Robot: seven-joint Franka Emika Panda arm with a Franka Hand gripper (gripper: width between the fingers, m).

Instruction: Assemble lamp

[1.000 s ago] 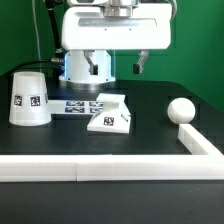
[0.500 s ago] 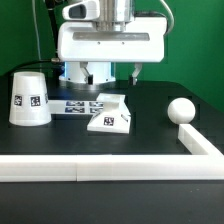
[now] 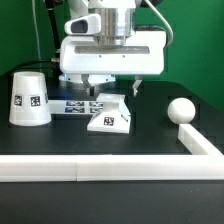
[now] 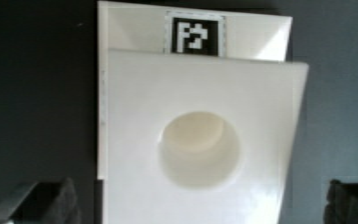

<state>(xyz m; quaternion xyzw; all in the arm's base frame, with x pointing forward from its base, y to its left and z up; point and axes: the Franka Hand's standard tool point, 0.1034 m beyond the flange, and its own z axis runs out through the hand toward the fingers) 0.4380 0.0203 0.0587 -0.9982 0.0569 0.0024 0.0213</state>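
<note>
Item: lamp base, a flat angular white plastic block carrying a black-and-white square marker, with an oval socket recess in its upper face; it lies on the black table near the middle of the scene. Directly over it hangs the two-finger gripper, jaws spread wide and holding nothing, not touching the block as far as can be seen. In the wrist view the base's long axis runs crosswise to the line between the fingertips, so the jaws bracket its shorter width; a straight descent looks sufficient. Round white bulb: well apart toward the exterior view's right. Tapered white shade: mouth down, toward the exterior view's left. Marker board: between shade and base.
</note>
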